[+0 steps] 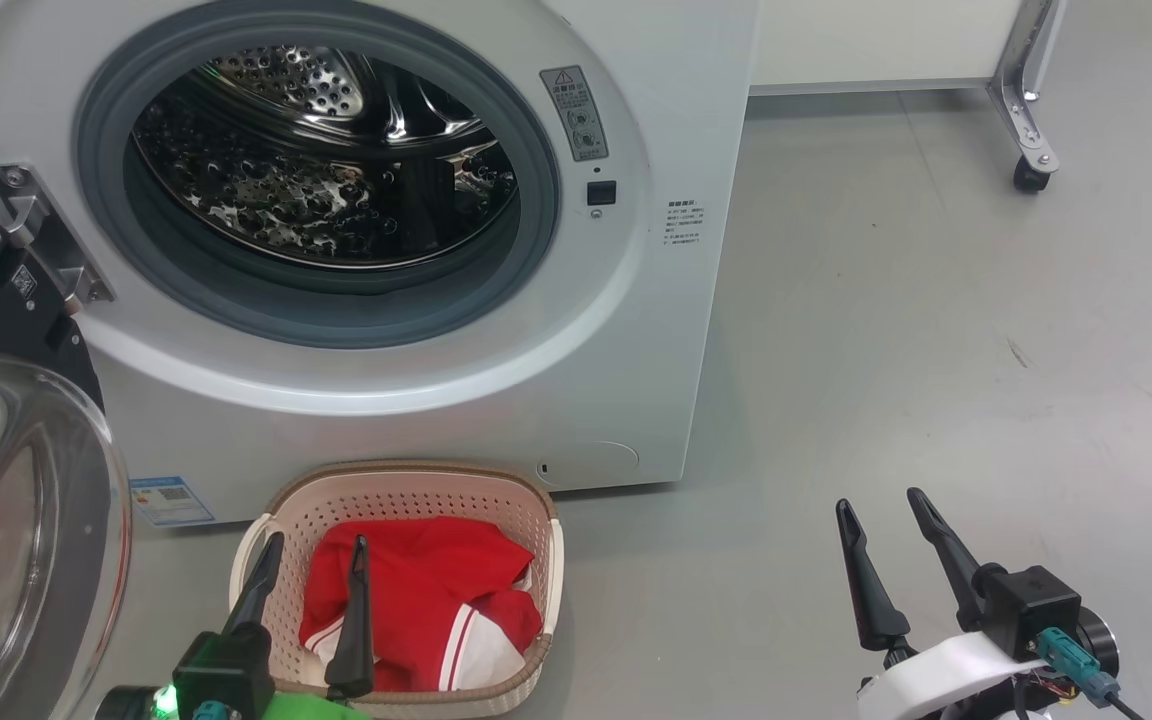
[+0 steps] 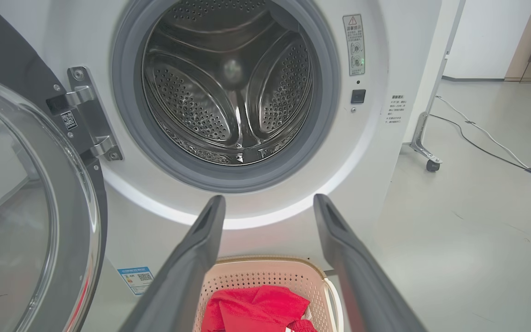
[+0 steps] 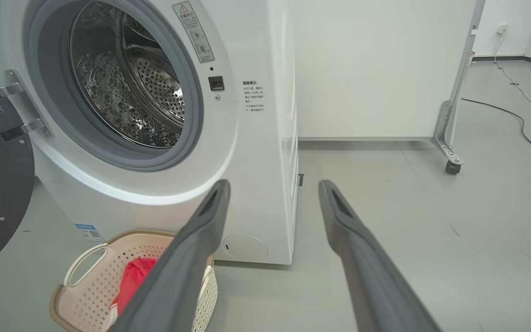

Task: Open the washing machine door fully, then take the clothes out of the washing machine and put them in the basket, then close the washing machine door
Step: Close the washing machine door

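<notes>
Head view: clothes (image 1: 426, 600) beneath left tool (image 1: 319, 542)

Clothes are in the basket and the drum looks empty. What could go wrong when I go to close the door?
1. The left gripper hangs open over the basket, right beside the washing machine door; the closing swing could strike it.
2. The basket stands close against the washing machine, below the opening, so the door's lower edge might clip its rim as it sweeps shut.
</notes>
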Tool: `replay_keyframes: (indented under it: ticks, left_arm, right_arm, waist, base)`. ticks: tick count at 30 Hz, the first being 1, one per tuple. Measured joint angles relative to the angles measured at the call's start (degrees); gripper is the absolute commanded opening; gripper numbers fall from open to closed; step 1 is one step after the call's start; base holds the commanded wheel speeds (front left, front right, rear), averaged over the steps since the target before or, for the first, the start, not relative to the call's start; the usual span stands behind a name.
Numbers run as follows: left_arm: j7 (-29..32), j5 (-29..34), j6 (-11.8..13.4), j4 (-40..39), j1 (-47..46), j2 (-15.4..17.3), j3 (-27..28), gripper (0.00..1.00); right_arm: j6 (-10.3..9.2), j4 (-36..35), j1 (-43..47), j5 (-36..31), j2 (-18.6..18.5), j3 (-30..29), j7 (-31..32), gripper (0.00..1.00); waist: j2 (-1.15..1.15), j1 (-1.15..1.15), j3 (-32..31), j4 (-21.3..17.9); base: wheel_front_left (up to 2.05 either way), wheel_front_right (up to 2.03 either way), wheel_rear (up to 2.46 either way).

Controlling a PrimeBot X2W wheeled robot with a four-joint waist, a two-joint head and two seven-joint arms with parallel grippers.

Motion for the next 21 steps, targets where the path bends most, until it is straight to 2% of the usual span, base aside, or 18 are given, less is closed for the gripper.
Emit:
replay_keyframes:
  ticks: [21]
  left_arm:
    - [1.09,0.13,0.01,-1.92,1.19,0.35,-0.41,1.0]
  right_arm:
    - [-0.43,-0.02,0.13,0.25,0.01,0.42,0.0,1.0]
  waist:
    - [0.0,0.0,-0.19,-0.19]
  base:
    - [-0.85,0.85,0.0]
